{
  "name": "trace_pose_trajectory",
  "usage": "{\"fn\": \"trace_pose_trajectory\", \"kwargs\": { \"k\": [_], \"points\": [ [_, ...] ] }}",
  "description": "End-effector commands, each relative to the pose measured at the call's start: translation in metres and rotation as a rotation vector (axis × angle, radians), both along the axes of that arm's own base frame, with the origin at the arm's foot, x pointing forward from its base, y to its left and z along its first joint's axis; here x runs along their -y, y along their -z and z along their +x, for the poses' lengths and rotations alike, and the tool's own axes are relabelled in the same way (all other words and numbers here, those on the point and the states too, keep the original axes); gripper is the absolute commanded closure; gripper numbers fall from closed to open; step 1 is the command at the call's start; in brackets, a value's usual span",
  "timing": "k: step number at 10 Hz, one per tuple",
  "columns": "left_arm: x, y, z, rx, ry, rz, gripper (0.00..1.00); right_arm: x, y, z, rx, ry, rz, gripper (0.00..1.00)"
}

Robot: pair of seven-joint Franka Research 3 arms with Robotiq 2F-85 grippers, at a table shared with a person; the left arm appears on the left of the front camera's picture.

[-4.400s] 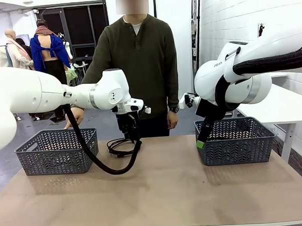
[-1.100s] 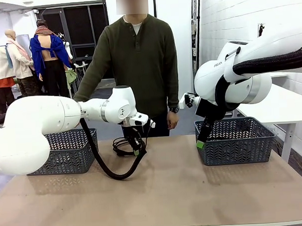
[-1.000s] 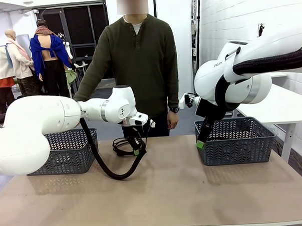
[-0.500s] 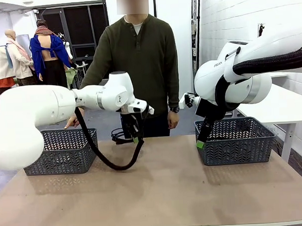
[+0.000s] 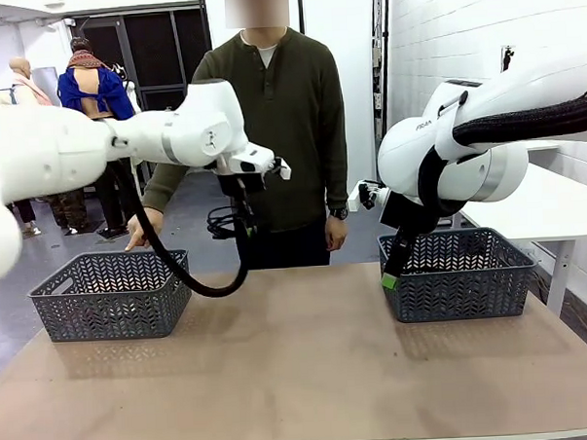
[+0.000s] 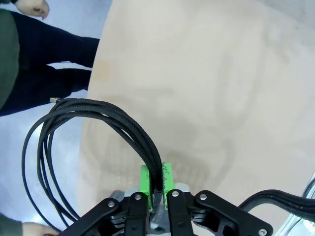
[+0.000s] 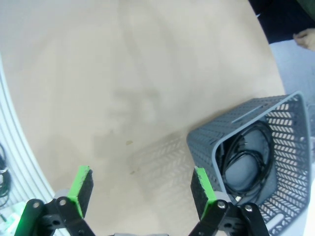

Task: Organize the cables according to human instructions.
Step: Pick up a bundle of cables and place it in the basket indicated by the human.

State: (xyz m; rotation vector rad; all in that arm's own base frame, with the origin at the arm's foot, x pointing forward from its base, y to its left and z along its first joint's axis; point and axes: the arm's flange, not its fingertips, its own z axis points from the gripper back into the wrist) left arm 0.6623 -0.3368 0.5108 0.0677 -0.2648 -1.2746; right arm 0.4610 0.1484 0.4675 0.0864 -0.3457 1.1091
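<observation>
A tan table (image 5: 310,365) filled the lower half of the front view. Two grey perforated baskets stood on it: one (image 5: 110,294) at centre left, another (image 5: 457,274) at centre right, well apart.

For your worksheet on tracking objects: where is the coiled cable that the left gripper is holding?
In the front view, the cable hangs from the left gripper, lifted above the table, left of centre, in front of the person and up right of the left basket.
</observation>
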Motion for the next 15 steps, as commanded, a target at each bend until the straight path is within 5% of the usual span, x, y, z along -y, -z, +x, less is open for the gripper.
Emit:
{"fn": "trace_pose_trajectory", "kwargs": {
  "k": [1,8,15],
  "points": [
    [-0.053,0.001,-0.03,0.007,0.124,-0.035,1.0,0.0,0.0,0.001,-0.002,0.002,-0.009,0.0],
    [-0.142,-0.016,-0.064,0.015,0.196,0.059,1.0,0.0,0.0,0.001,-0.002,0.002,-0.009,0.0],
    [-0.131,-0.021,-0.054,-0.009,0.162,0.051,1.0,0.0,0.0,0.001,-0.002,0.002,-0.009,0.0]
  ]
}}
